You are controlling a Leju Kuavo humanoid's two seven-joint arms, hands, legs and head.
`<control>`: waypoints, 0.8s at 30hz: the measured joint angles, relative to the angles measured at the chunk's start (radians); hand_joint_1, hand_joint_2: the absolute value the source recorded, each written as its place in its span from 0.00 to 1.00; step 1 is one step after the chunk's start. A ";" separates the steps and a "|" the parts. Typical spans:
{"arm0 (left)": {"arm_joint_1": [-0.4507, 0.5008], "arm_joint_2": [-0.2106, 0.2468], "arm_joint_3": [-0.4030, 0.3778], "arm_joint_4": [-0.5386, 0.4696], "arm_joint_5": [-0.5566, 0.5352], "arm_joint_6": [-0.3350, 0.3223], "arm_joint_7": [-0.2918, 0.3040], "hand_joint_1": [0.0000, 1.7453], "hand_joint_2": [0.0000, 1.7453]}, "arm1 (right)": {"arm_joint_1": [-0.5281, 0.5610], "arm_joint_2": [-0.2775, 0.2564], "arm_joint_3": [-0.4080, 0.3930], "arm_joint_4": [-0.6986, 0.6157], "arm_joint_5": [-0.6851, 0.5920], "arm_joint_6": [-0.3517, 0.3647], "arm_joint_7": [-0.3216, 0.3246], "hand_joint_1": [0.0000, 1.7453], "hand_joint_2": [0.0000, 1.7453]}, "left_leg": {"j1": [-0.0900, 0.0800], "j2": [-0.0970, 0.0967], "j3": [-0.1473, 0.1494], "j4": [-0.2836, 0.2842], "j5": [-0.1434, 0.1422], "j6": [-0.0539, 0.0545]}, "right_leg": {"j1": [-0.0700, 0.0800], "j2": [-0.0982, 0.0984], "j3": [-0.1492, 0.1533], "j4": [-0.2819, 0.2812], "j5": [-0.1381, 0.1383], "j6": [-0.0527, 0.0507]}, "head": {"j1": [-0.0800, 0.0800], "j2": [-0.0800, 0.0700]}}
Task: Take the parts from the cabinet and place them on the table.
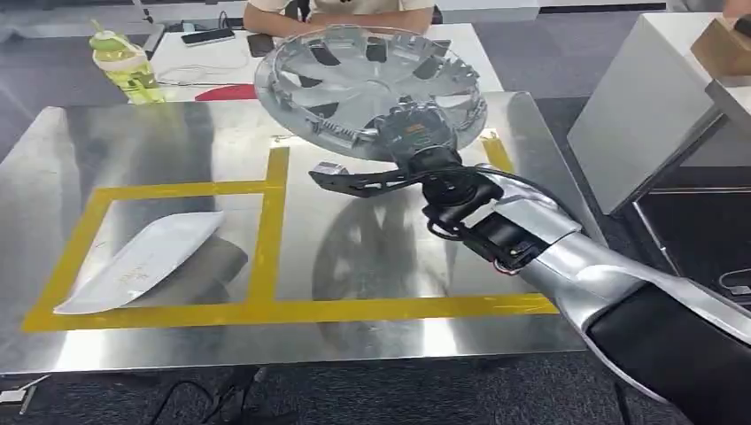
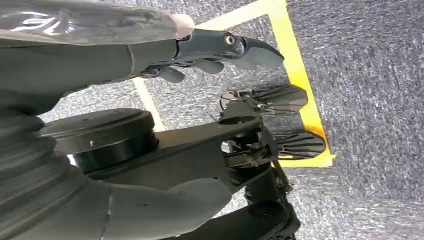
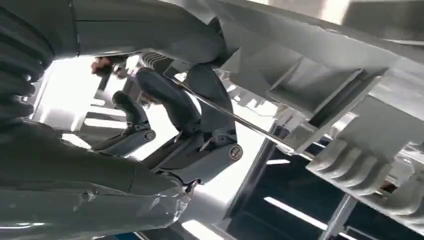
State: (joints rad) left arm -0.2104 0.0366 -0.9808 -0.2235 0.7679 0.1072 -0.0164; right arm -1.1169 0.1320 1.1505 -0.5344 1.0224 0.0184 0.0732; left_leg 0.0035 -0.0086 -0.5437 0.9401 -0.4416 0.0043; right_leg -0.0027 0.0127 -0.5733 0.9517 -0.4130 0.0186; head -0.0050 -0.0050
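Right arm: silver shell with a black upper sleeve, reaching in from the lower right over the steel table (image 1: 115, 133).
Green bottle (image 1: 124, 64): translucent, on the white table beyond the far left corner, near a dark phone (image 1: 208, 36).
White part (image 1: 142, 261): flat, pointed, glossy panel lying inside the left square of yellow tape (image 1: 266, 310).
Wheel cover (image 1: 370, 84): round, silver, spoked plastic disc with a notched rim, held tilted above the table's far edge.
Right hand (image 1: 416, 137): dark fingers (image 3: 170, 100) closed on the wheel cover's near rim; the wrist view shows them curled over its ribbed grey inner edge (image 3: 350, 155).
Left hand (image 2: 220, 50): hangs over grey carpet, dark fingers loosely apart, holding nothing.
Person (image 1: 336, 11): seated behind the white table.
White cabinet (image 1: 646, 106): far right.
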 joint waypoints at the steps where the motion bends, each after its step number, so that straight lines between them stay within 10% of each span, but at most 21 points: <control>1: 0.000 0.000 0.000 0.000 0.000 0.000 0.000 0.00 1.00 | 0.001 -0.001 0.003 0.000 0.020 0.017 -0.003 1.00 1.00 | 0.000 0.000 0.000 0.000 0.000 0.000 | 0.000 0.000 0.000 0.000 0.000 0.000 | 0.000 0.000; 11: 0.003 0.008 0.000 0.000 0.031 0.005 -0.019 0.00 1.00 | 0.089 -0.049 0.011 -0.066 0.061 0.095 -0.004 1.00 1.00 | 0.000 0.000 0.001 0.000 0.000 0.000 | 0.000 0.000 0.000 0.000 0.000 0.000 | -0.001 0.000; 15: 0.036 0.018 0.006 0.000 0.066 0.010 -0.058 0.00 1.00 | 0.248 -0.176 -0.032 -0.364 0.014 0.247 0.118 1.00 1.00 | 0.000 -0.003 0.002 0.000 -0.001 0.001 | 0.003 -0.003 0.004 -0.001 -0.002 0.000 | 0.001 0.000; 24: 0.058 0.030 0.010 0.000 0.068 0.009 -0.068 0.00 1.00 | 0.425 -0.353 -0.139 -0.772 0.022 0.289 0.155 1.00 1.00 | -0.001 0.000 0.001 0.000 -0.002 0.001 | 0.000 0.000 0.002 -0.002 -0.001 0.001 | 0.002 0.000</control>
State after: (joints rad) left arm -0.1521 0.0668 -0.9705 -0.2232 0.8354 0.1160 -0.0839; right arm -0.6916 -0.2206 1.0120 -1.3067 1.0445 0.3075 0.2285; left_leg 0.0028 -0.0088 -0.5429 0.9401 -0.4441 0.0055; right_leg -0.0028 0.0125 -0.5716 0.9495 -0.4144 0.0199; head -0.0034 -0.0050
